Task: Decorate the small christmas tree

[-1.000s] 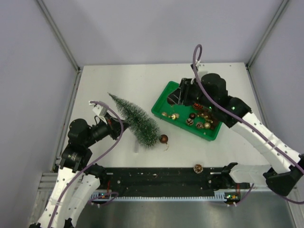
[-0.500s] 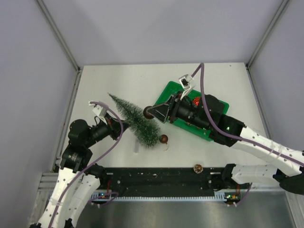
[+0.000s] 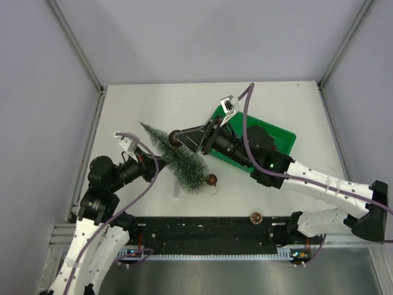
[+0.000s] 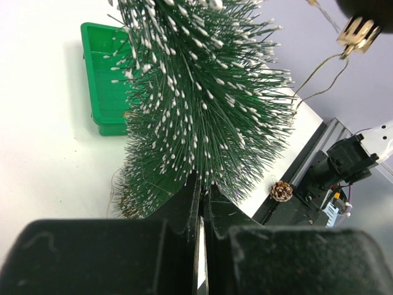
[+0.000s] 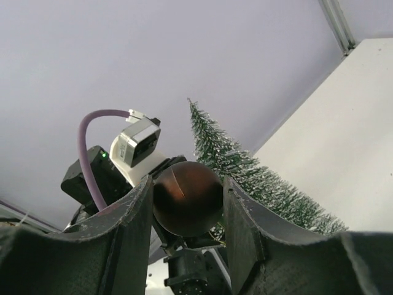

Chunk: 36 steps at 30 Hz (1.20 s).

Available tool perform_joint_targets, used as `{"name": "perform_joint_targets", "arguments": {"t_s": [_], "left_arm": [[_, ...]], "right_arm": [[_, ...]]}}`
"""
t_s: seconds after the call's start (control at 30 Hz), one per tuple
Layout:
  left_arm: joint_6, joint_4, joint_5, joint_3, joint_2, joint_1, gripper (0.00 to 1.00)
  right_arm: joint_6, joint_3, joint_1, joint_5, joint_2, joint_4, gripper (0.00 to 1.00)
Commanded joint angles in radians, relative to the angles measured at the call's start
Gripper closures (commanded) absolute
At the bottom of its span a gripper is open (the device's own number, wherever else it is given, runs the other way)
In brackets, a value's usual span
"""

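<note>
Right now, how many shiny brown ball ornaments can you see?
2. One shiny brown ball is in the right gripper beside the frosted green bottle-brush tree; the other sits by the tree's wide end. The green plastic tray is mostly covered, so more may hide there.

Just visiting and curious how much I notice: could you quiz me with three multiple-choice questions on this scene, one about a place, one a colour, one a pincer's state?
1. What colour is the tray? A) red B) blue C) green
2. Where does the pinecone lie? A) in the tray B) at the table near edge, by the black rail C) atop an arm
3. What is the right pincer doing? A) gripping a dark round bauble B) hanging open and empty C) gripping the tray
Answers: 1 C, its rim is green; 2 B, it sits alone against the rail; 3 A, its fingers clamp the bauble near the small christmas tree.
</note>
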<state>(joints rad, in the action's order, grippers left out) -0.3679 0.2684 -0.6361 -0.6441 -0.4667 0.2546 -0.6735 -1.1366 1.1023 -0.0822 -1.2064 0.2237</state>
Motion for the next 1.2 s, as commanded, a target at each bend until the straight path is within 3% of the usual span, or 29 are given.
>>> {"name": "perform_joint_targets", "arguments": {"t_s": [0.0,0.3,1.17], "left_arm": [[-0.006,-0.052,-0.016,0.006,0.011,-0.005,1.0],[-0.008,-0.063,-0.031,0.004,0.016,-0.005,1.0],[-0.009,-0.075,-0.062,0.006,0.023,-0.005,1.0]], "right_arm": [[-0.017,0.011,0.013,-0.005,-0.001,0.129,0.71],[0.04,0.075,0.011,-0.088,0.015,0.137,0.73],[0.104,0.121,-0.005,-0.111,0.002,0.232,0.76]]}}
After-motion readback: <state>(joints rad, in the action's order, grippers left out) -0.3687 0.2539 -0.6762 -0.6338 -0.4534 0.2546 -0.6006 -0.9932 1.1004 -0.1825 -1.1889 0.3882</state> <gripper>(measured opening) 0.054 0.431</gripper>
